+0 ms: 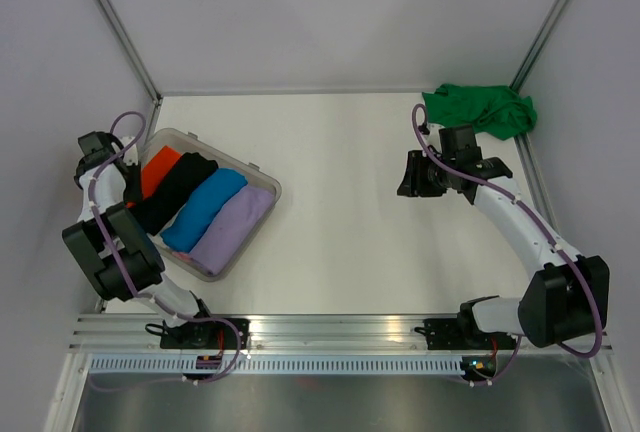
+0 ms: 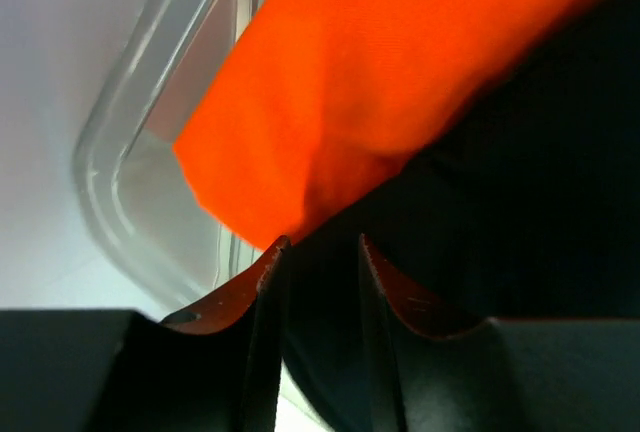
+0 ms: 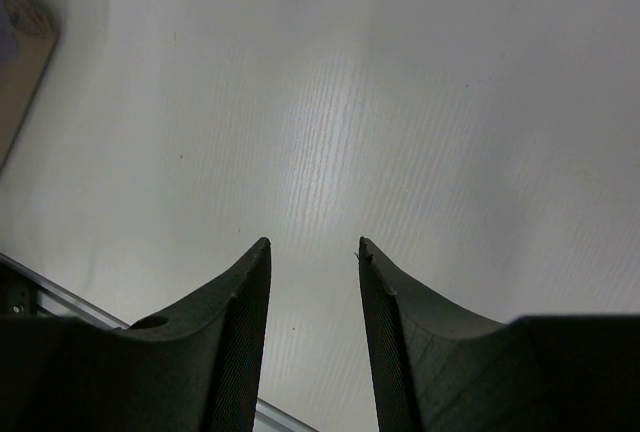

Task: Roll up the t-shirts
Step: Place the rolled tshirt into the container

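The left gripper (image 2: 318, 247) is down at the left corner of the bin (image 2: 110, 182), its tips set at the seam where the orange roll (image 2: 380, 82) meets the black shirt (image 2: 520, 202). The orange lies just beyond the tips and to their outer side, while the black fills the narrow gap between them and spreads off to the inner side. I cannot tell whether the jaws pinch that black cloth or only stand around it. My guess is they mean to take its end, since the black one looks rolled and wedged between its neighbours, so only its top edge is open to a grip. Past the black, further from this hand, a blue roll (image 1: 205, 210) and a purple roll (image 1: 235, 230) lie packed side by side, likely so the bin's sides keep them from unrolling. The right gripper (image 3: 312, 244) hangs over bare table (image 1: 330, 172), jaws spread with nothing between them. The green shirt (image 1: 482, 110) lies crumpled behind its wrist in the far corner, near but apart and not yet rolled, so this hand looks idle and free to fetch it. The table is a plain white sheet, faintly ribbed and a little glossy, closed in by pale walls (image 1: 330, 22) with metal posts (image 1: 115, 27) at the corners and a rail (image 1: 330, 327) along the near edge
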Robot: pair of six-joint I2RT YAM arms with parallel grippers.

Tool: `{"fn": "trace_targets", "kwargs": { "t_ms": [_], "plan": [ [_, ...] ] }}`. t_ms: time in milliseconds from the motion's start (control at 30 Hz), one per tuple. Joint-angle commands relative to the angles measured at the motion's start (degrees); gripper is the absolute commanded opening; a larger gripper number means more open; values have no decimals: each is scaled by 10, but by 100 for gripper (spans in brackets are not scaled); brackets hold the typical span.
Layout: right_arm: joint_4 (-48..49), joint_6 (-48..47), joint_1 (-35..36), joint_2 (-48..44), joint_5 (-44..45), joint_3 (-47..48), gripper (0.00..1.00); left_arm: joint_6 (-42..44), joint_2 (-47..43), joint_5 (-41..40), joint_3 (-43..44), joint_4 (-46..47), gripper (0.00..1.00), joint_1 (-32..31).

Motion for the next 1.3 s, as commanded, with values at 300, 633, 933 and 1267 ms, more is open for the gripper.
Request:
{"fn": "trace_targets", "kwargs": {
  "t_ms": [300,633,933,1267],
  "plan": [
    [-1,3,-1,-16,18,-19,46,4,-50,-22,-97,39,29,29],
    [5,-15,-1,11,10,-6,46,17,-49,-46,-83,26,30,29],
    [26,-3,0,6,20,-9,46,23,-27,-28,51,-16,35,-12],
    [51,17,-1,-32,45,-29,46,-25,157,-73,204,-8,36,-197]
  ]
}}
